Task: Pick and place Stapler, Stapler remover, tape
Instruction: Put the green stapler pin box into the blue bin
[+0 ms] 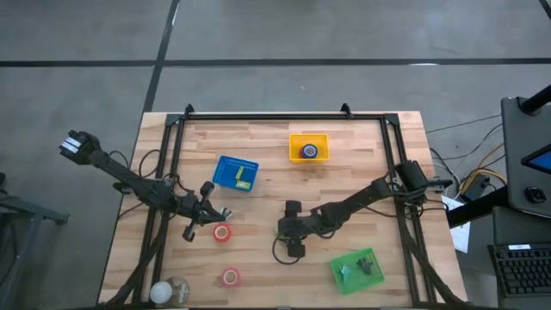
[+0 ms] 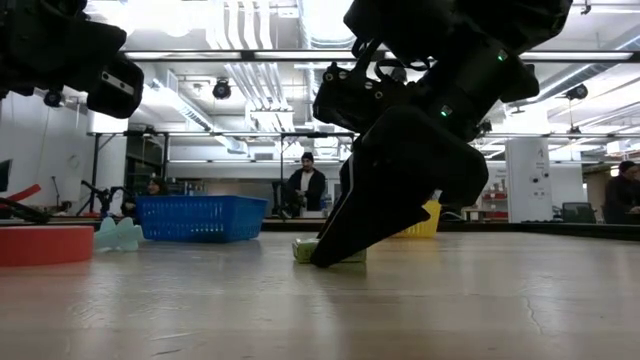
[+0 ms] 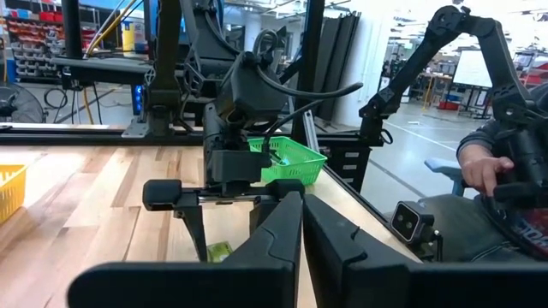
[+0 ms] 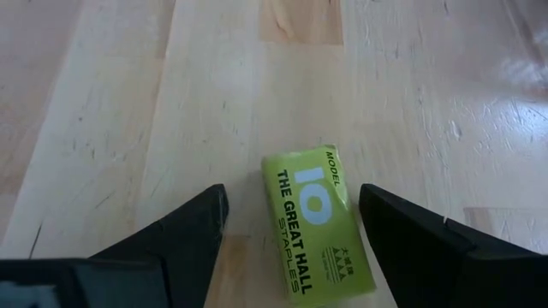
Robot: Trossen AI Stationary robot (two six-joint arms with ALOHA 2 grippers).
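Right gripper (image 4: 291,231) stands with its jaws wide, low over the wooden table (image 1: 258,138) near the centre, one finger on each side of a small green box of staples (image 4: 318,224) that lies flat on the wood; neither finger visibly touches it. In the low view the box (image 2: 330,252) sits at the tip of that dark gripper (image 2: 335,255). Left gripper (image 1: 207,213), at about nine o'clock from the right one, has its jaws closed and carries nothing. Just beside it, toward five o'clock, lies a red tape roll (image 1: 222,233); a second red roll (image 1: 230,277) lies near the front edge. A blue roll (image 1: 310,151) rests inside the yellow basket (image 1: 295,140) at twelve o'clock. A blue basket (image 1: 225,165) sits at eleven o'clock, a green basket (image 1: 372,257) at four o'clock.
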